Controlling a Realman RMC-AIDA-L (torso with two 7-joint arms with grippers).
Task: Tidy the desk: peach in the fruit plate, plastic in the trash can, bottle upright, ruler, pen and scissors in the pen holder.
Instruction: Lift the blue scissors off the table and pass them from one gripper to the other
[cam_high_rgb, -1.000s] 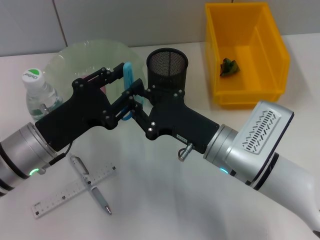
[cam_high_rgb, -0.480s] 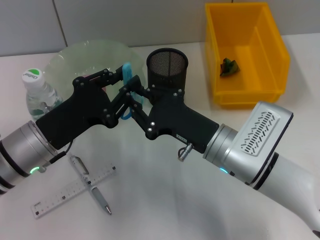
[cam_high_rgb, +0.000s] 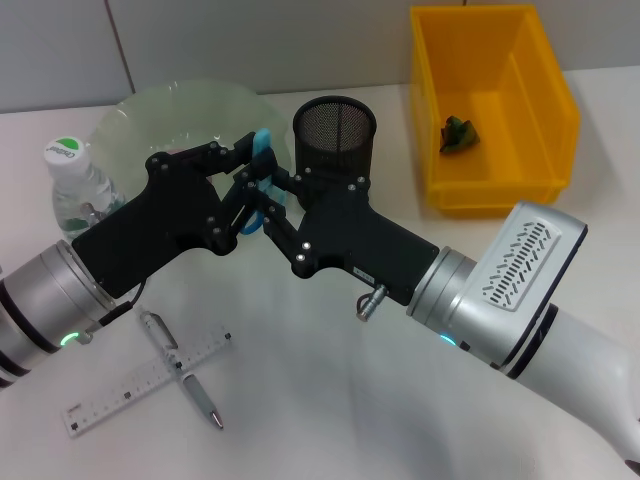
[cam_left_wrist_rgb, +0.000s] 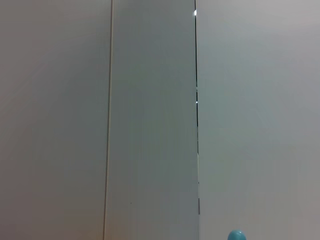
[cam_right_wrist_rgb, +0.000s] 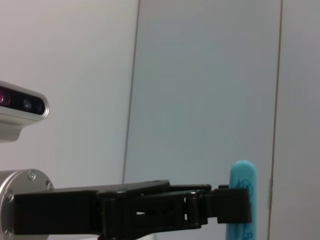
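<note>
The blue scissors (cam_high_rgb: 262, 145) stand tilted between my two grippers, just left of the black mesh pen holder (cam_high_rgb: 335, 135). My left gripper (cam_high_rgb: 250, 165) is closing on their upper part. My right gripper (cam_high_rgb: 258, 200) is shut on their handle end from the other side. The right wrist view shows the scissors (cam_right_wrist_rgb: 242, 200) at the tip of a left finger (cam_right_wrist_rgb: 200, 207). Their tip also shows in the left wrist view (cam_left_wrist_rgb: 236, 235). The pen (cam_high_rgb: 180, 365) lies across the ruler (cam_high_rgb: 150, 380) at the front left. The bottle (cam_high_rgb: 75, 185) stands upright at the left. The peach is hidden.
The pale green fruit plate (cam_high_rgb: 170, 115) sits behind my left gripper. A yellow bin (cam_high_rgb: 545, 110) at the back right holds a green scrap of plastic (cam_high_rgb: 458, 133). Both arms cross the middle of the white desk.
My left gripper's fingers have closed in on the blue scissors. The scissors have shifted slightly toward the pen holder. The right arm has barely moved.
</note>
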